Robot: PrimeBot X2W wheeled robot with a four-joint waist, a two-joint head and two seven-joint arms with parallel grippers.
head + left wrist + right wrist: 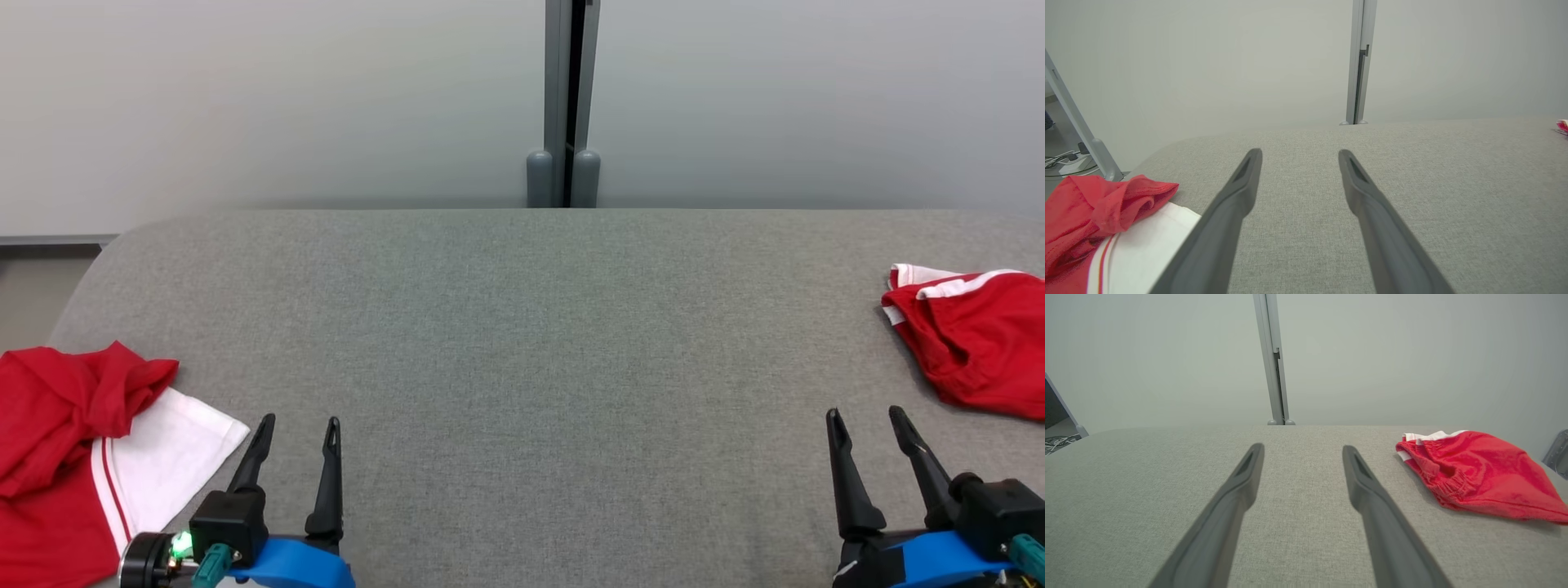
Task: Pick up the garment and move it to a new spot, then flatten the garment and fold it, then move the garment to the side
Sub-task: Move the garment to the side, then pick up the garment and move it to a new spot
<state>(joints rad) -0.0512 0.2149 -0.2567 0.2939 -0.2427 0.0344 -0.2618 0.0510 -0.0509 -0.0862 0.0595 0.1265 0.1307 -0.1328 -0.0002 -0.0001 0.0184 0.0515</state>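
Two red-and-white garments lie on the grey table [522,343]. One crumpled garment [73,457] sits at the near left edge, a white panel with a red stripe showing; in the left wrist view this garment [1094,220] is at the lower left. The other garment [976,347] is bunched at the right edge, and the same garment [1474,473] lies right of the fingers in the right wrist view. My left gripper [298,423] stands open just right of the left garment. My right gripper [865,414] is open, near the right garment. Both hold nothing.
A pale wall with a grey vertical post [565,102] stands behind the table's far edge. The table's left corner is rounded. Cables [1063,161] lie on the floor beyond the left edge, beside a slanted metal leg [1081,130].
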